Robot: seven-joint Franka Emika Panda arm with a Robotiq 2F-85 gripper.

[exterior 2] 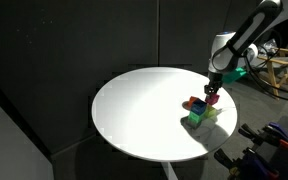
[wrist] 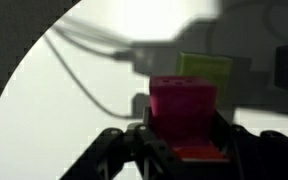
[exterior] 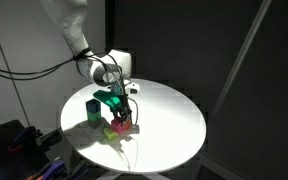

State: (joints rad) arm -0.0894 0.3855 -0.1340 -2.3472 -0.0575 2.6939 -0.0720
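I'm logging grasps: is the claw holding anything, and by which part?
The claw holds the pink block, clamped by its two opposite side faces.

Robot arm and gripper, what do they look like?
The arm is white, built of rounded segments with dark bands at the joints. A black cable runs to its wrist, where a teal-green part sits. The gripper is black, with two linked fingers.

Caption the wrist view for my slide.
Pincer closed on a pink block, a yellow-green block behind it, on the white table.
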